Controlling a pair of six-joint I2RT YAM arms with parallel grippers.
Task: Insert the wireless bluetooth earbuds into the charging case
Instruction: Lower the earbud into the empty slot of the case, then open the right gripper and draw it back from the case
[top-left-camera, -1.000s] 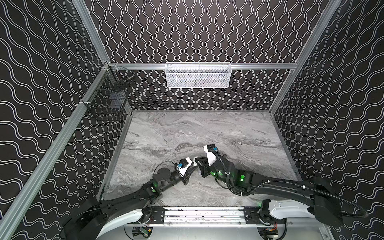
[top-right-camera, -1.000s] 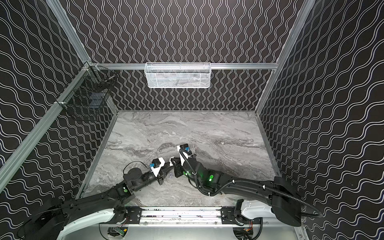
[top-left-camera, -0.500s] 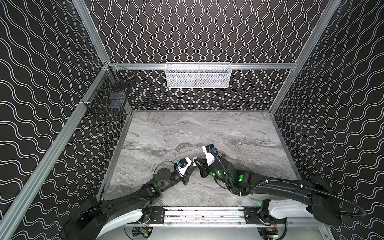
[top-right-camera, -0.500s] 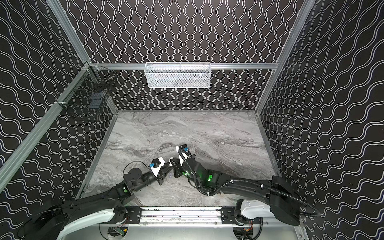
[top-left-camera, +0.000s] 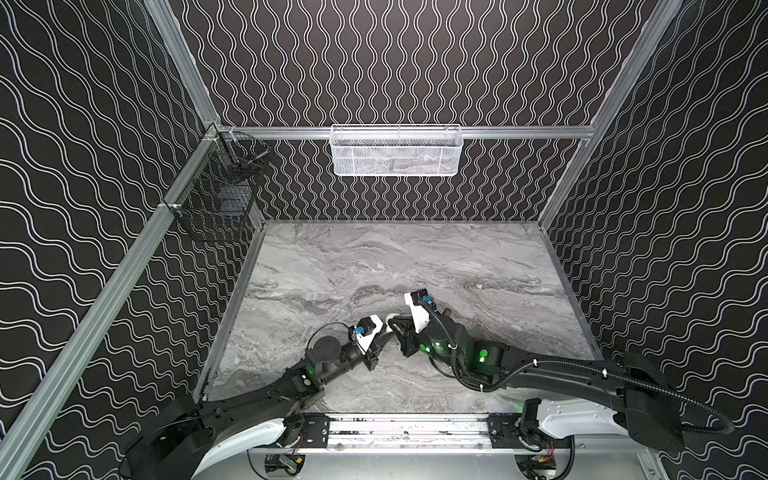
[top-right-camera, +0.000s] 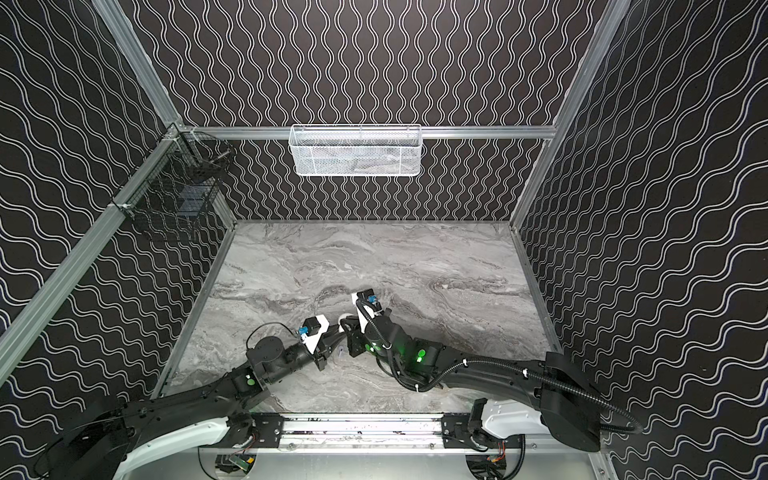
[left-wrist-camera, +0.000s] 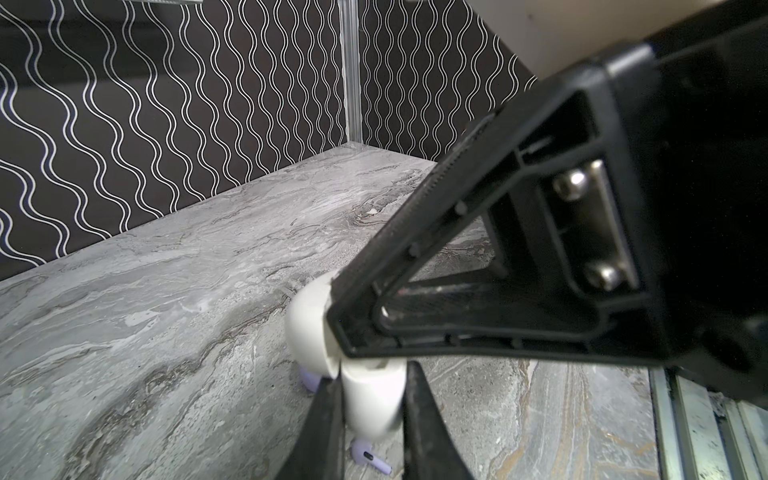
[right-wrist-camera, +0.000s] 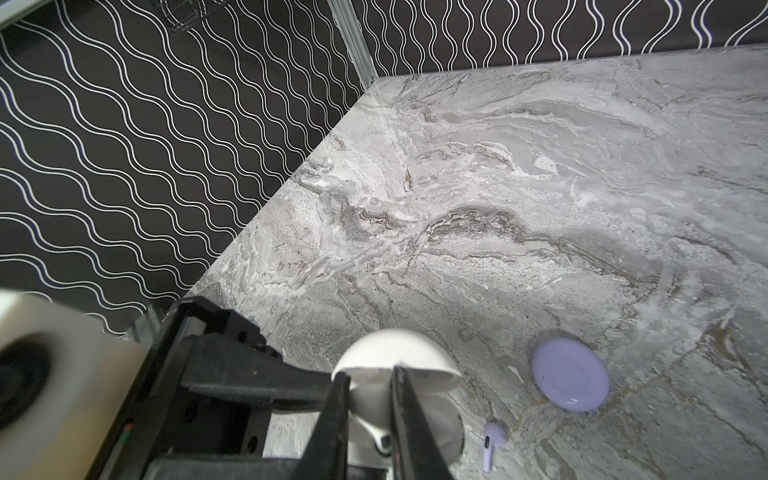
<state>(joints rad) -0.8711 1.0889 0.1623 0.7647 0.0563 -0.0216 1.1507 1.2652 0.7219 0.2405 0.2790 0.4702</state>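
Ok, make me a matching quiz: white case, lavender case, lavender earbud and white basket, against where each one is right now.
1 white case
2 lavender case
3 lavender earbud
4 white basket

A hung on the back wall
B shut, flat on the table
C held by left gripper and right gripper
D lying loose on the table

Pairs: 1-C, 2-B, 3-D, 4-A

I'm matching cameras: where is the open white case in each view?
Top view: white case just below picture centre.
Top view: case below centre, slightly left.
Left wrist: case in left gripper.
Right wrist: case in right gripper.
Shared landmark: marble table.
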